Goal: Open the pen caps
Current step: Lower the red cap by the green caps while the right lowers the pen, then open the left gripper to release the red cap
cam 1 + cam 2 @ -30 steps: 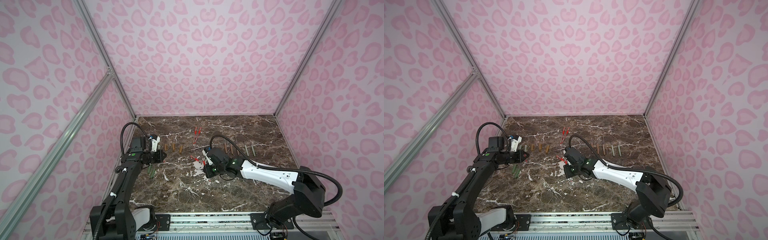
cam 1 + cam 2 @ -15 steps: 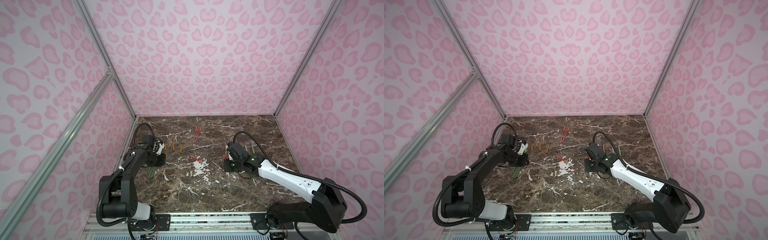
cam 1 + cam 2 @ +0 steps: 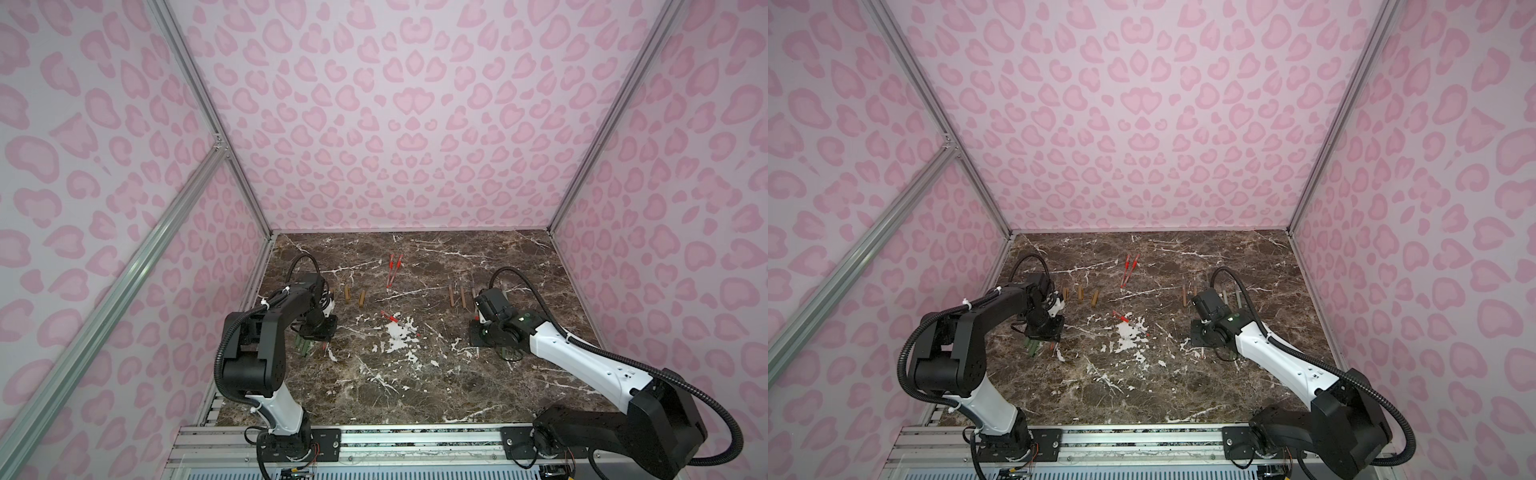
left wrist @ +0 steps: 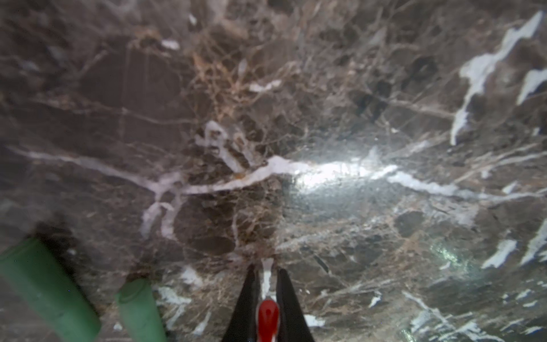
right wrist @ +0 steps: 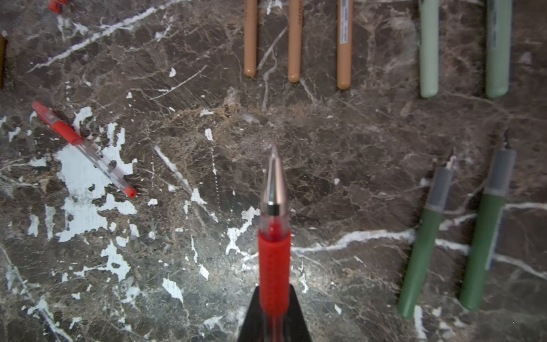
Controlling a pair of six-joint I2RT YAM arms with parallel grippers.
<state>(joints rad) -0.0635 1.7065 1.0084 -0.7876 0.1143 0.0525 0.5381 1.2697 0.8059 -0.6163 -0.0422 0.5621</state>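
While the right gripper (image 5: 273,314) stays clamped on the red grip of an uncapped red pen (image 5: 273,237), its bare metal tip pointing out ahead over the marble table (image 5: 207,296), the left gripper (image 4: 266,311) is closed on a small red pen cap (image 4: 268,315) just beside two green caps (image 4: 88,296) lying on the marble. That split looks deliberate: barrels are collected on the right, where dark green uncapped pens (image 5: 450,237), tan barrels (image 5: 294,41) and pale green barrels (image 5: 463,47) lie in rows, while caps gather on the left, including tan caps (image 3: 354,296) near the left arm. Each arm therefore seems to be carrying its half toward the matching group. One capped red pen (image 5: 84,149) lies near the middle and two more red pens (image 3: 392,270) further back, so the job appears unfinished.
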